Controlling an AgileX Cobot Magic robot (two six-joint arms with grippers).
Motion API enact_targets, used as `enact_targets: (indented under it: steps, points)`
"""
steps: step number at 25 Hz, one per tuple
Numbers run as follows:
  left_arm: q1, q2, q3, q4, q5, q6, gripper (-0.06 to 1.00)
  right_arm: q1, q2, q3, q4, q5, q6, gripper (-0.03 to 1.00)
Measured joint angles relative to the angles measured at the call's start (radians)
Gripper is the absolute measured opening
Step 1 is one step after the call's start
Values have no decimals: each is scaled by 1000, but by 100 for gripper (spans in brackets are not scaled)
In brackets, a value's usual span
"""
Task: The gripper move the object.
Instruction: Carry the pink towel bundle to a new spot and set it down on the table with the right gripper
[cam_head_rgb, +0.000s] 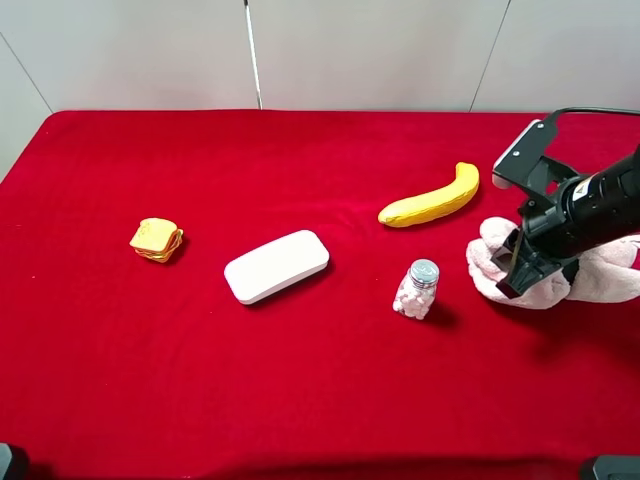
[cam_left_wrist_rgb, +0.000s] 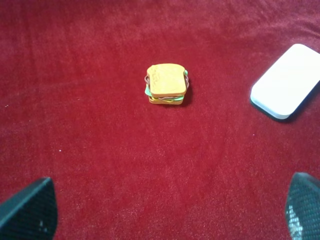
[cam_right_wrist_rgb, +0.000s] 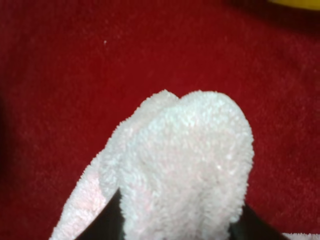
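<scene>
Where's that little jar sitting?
In the high view, the jar stands right of centre, between the white case and the pink towel, below the banana.

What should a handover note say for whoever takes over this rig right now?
Right gripper: shut on the pink towel, at the right edge of the red cloth.
Left gripper: open, holding nothing, above the cloth near the toy sandwich.
Nearby: banana just behind the towel, small jar to its left, white case mid-table.
Done: towel grasped. Whether it is off the cloth cannot be told.
To do: release the towel.
</scene>
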Motion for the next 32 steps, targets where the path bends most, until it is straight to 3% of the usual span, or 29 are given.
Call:
enact_targets:
  steps: [19, 23, 28, 32]
  points:
    - [0, 0, 0, 0, 0, 0, 90, 0, 0, 0, 17, -1, 0, 21]
    - [0, 0, 0, 0, 0, 0, 90, 0, 0, 0, 21, -1, 7, 36]
    - [0, 0, 0, 0, 0, 0, 90, 0, 0, 0, 24, -5, 57, 63]
    - [0, 0, 0, 0, 0, 0, 90, 0, 0, 0, 24, -24, 108, 68]
